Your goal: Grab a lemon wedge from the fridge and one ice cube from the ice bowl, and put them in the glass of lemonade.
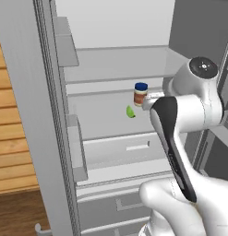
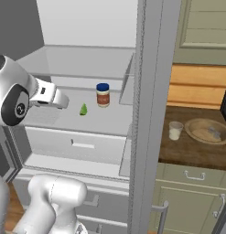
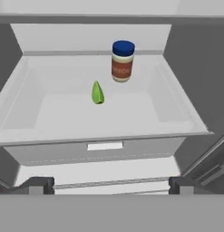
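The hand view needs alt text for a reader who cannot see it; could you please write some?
A tiny yellow-green lemon wedge lies on a white shelf of the open grey fridge, with a brown blue-lidded jar upright behind it; the open gripper faces them from outside.

1. Left base view looks forward and down from behind the arm's left into the open fridge [image 1: 111, 60].
2. Right base view faces the same shelf [image 2: 100, 116] from the right.
3. Hand view sits nearest, probably level with that shelf.

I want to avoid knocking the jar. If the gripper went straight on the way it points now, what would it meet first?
Probably the lemon wedge on the fridge shelf, just left of centre. The jar stands farther back and right. The open gripper is well short of both; depth is uncertain.
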You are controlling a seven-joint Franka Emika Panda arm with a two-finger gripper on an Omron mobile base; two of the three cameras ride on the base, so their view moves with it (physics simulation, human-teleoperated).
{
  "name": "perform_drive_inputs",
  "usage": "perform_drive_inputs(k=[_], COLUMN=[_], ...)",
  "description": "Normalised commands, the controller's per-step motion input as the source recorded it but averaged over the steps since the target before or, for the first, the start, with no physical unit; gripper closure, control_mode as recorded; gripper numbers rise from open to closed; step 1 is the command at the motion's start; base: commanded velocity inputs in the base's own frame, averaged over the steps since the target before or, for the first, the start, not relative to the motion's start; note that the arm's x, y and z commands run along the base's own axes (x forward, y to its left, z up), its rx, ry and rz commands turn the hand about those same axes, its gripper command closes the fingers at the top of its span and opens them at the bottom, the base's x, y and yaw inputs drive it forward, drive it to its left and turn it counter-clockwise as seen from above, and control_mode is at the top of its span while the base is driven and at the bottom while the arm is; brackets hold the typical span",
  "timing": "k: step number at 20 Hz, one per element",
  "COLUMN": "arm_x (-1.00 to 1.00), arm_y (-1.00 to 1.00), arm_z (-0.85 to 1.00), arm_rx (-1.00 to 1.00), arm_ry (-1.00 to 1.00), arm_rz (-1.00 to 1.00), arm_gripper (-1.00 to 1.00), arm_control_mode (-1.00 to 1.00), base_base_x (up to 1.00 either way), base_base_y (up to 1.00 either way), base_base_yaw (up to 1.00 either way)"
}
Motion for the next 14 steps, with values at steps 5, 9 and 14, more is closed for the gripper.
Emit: perform_drive_inputs(k=[5,9,14], arm_x=[0.97,0.43,0.26], arm_y=[0.01,0.00,0.00], arm_z=[-0.05,-0.73,-0.99], arm_rx=[0.00,0.14,0.21], arm_ry=[0.04,-0.05,-0.04], arm_rz=[-0.11,0.00,0.00], arm_gripper=[-1.00,-1.00,-1.00], arm_control_mode=[-1.00,-1.00,-1.00], base_base_x=[0.00,0.00,0.00], base_base_y=[0.00,0.00,0.00], base_base_yaw=[0.00,0.00,0.00])
